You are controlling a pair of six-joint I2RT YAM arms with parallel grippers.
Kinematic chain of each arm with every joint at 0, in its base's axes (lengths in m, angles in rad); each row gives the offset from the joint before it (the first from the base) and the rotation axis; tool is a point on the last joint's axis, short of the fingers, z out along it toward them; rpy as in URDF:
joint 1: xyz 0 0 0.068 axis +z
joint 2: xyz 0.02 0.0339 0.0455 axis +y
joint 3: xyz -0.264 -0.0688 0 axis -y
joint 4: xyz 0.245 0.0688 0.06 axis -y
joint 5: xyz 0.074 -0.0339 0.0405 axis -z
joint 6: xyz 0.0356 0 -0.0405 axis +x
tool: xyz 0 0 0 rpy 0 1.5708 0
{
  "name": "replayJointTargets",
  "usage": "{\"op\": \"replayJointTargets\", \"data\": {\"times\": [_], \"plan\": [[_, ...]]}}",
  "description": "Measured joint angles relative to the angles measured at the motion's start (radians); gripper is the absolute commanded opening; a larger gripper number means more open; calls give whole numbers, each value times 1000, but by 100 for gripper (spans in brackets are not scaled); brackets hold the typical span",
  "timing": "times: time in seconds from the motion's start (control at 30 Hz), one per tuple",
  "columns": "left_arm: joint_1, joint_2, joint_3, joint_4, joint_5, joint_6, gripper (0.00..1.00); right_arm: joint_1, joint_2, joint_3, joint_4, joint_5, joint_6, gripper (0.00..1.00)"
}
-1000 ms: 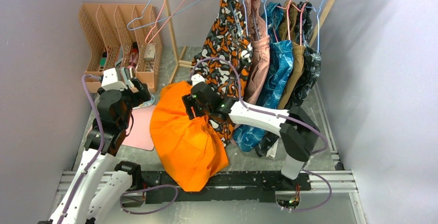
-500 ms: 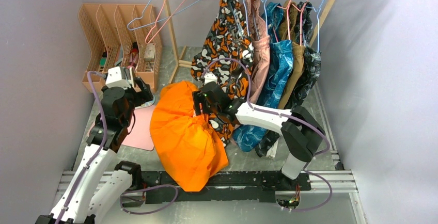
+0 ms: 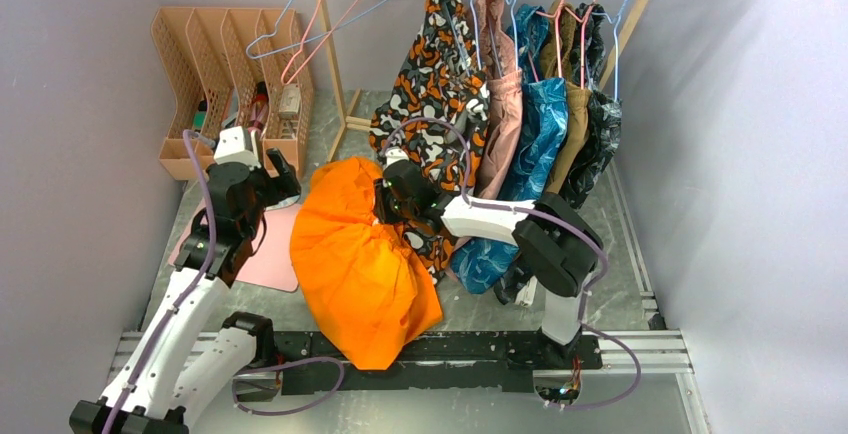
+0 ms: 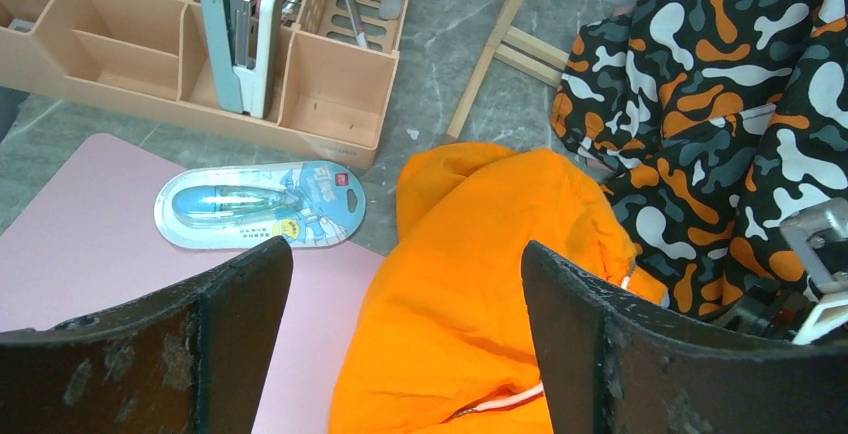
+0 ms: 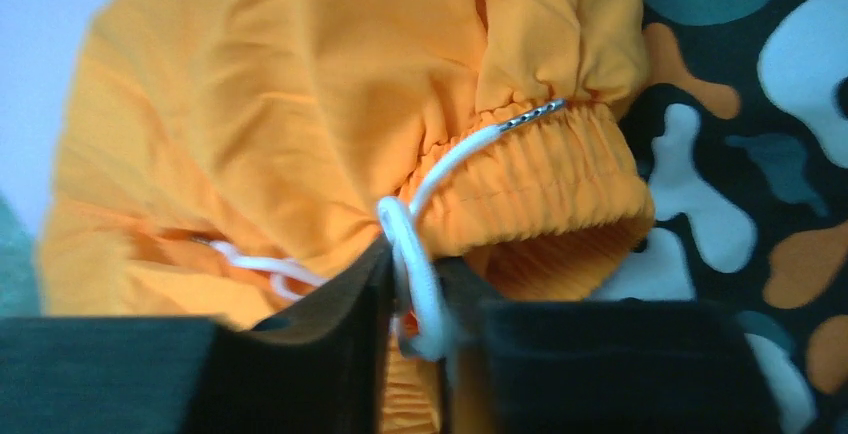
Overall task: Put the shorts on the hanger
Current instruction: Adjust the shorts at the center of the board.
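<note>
Across the grey counter (image 3: 330, 124) the shorts (image 3: 355, 254) lie in a bright orange heap, spilling from the foot of the clothes rail toward my bases, one edge over a pink mat (image 3: 270, 249) and the other against the patterned garment (image 3: 440, 84) hanging beside them. Up on the wooden post at the back, well apart from the heap, the hanger (image 3: 297, 49) dangles by its hook next to a light-blue one, untouched. I judge this to be the pick-up step: the shorts are not yet off the counter and nothing has met the hanger. My left pincer (image 4: 405, 259) hovers over the mat and the near edge of the fabric with its fingers wide apart and nothing between them. My right pincer (image 5: 415, 344) is down at the top of the heap, fingers nipped together on the gathered waistband (image 5: 560, 174), with the white drawstring (image 5: 405, 244) caught in the same pinch. Next, I think, comes a lift to open the waistband, which calls for my left pincer to take a second hold so the fabric spreads rather than bunches, and for a check that I hold cloth, not only cord.
</note>
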Motion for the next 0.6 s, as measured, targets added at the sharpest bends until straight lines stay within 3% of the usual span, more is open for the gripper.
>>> {"op": "replayJointTargets", "data": {"times": [0.1,0.33,0.47,0.6], "plan": [[0,-2,0,-6,-1,0,86,-1,-23,-13,54,-27,-21,0],[-2,-121,-4,2,20,1,87,8,-328,-121,132,-110,-117,0],[-5,-155,-11,70,152,1,92,11,-512,-109,133,-197,-215,0],[-5,-75,9,106,340,0,92,16,-626,-82,56,-341,-335,0]]}}
